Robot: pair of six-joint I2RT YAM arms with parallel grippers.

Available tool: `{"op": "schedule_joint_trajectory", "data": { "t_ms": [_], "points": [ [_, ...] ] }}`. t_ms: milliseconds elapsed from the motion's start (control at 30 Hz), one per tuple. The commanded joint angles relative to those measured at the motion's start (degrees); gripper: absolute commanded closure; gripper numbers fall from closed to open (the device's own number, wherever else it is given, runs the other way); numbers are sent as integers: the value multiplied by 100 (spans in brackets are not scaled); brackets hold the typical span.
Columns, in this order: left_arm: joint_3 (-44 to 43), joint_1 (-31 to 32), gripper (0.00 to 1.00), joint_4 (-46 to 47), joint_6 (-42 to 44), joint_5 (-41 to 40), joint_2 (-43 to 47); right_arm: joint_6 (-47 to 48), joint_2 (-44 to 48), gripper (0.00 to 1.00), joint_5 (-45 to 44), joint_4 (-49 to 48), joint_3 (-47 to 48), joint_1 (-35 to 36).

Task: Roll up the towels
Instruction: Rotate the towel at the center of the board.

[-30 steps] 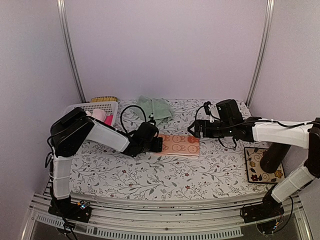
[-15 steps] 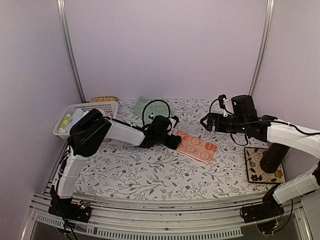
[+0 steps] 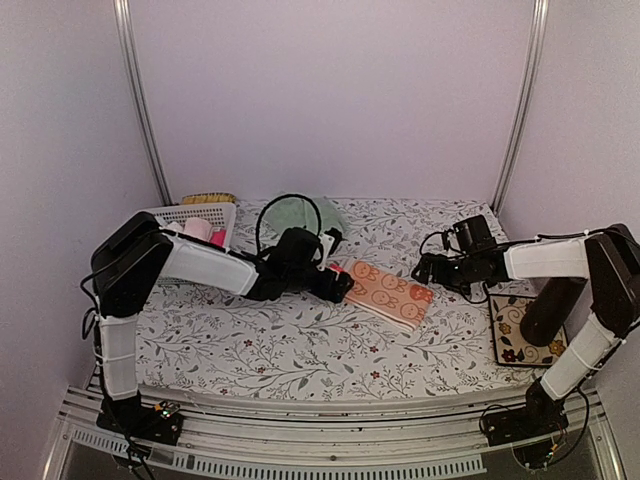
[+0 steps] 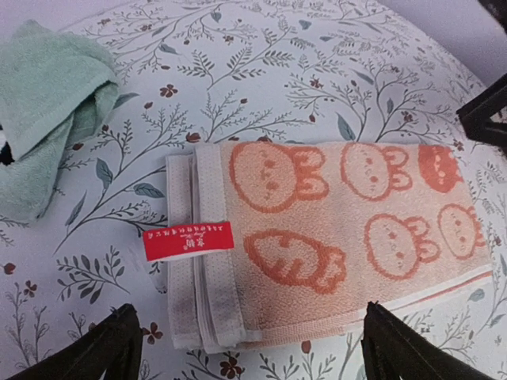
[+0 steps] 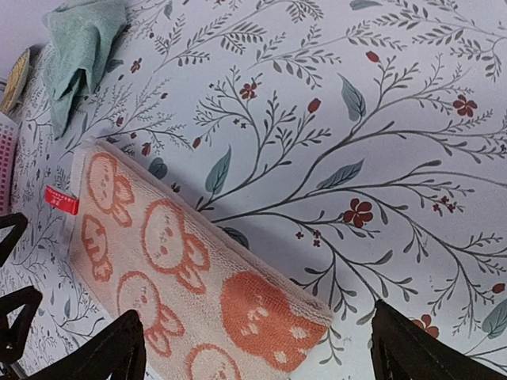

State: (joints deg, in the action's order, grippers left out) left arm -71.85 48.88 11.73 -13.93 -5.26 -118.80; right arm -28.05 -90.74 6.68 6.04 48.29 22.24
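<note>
The orange towel (image 3: 388,293) lies folded flat on the bench (image 3: 300,350), its red tag (image 4: 188,240) at the end nearest the left pincer (image 3: 338,284), whose 2 fingers are spread wide, holding nothing. The right pincer (image 3: 424,270) is likewise released at the opposite end. The mint towel (image 4: 47,111) sits crumpled farther back, apart from both.

Mint towel (image 4: 47,103) cut off left (label (image 4: 188,240) text unreadable).
</note>
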Motion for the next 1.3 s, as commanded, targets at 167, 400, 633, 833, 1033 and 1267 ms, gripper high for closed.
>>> {"op": "schedule_joint_trajectory", "data": {
  "t_ms": [167, 400, 633, 833, 1033, 1267],
  "points": [
    [748, 158, 3, 549, -986, 663, 512, -235, -730, 1, 579, -580, 63, -18],
    [1143, 129, 3, 973, -1793, 1385, 310, -226, -831, 1, 754, -720, -60, -7],
    [964, -32, 3, 1271, -2137, 1853, -192, -193, -823, 1, 597, -670, -98, 16],
    [520, -90, 3, 1314, -2303, 1995, -606, 15, -865, 1, -78, -279, 127, 33],
    [-80, -172, 3, 964, -2214, 1562, -996, 175, -915, 1, 231, -477, 161, 165],
    [-921, -383, 3, 383, -2053, 1383, -1371, 411, -1018, 1, 423, -253, 355, 691]
  ]
}}
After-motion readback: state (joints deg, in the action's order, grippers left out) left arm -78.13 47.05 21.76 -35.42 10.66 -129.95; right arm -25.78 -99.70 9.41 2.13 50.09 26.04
